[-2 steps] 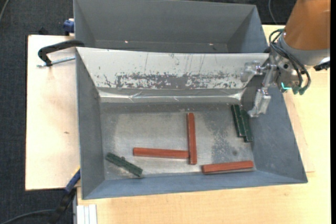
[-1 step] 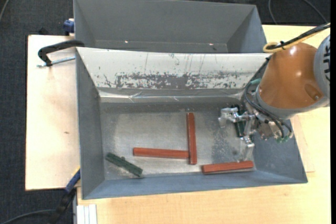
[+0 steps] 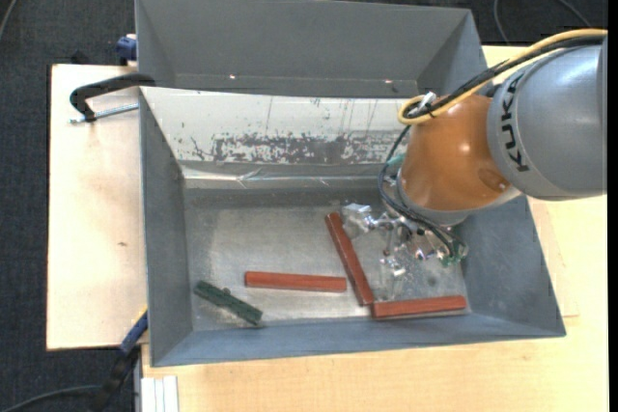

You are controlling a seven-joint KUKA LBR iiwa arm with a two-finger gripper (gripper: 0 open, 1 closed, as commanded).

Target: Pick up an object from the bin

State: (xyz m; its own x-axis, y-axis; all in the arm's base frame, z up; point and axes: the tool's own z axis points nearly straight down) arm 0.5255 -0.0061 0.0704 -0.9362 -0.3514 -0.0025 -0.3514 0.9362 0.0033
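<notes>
Black letters "KUK" — the end hidden — on the grey arm [image 3: 558, 123].

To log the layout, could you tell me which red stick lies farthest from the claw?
The level stick mid-floor, left of the claw; the slanted stick and right-hand stick lie close by it.
</notes>
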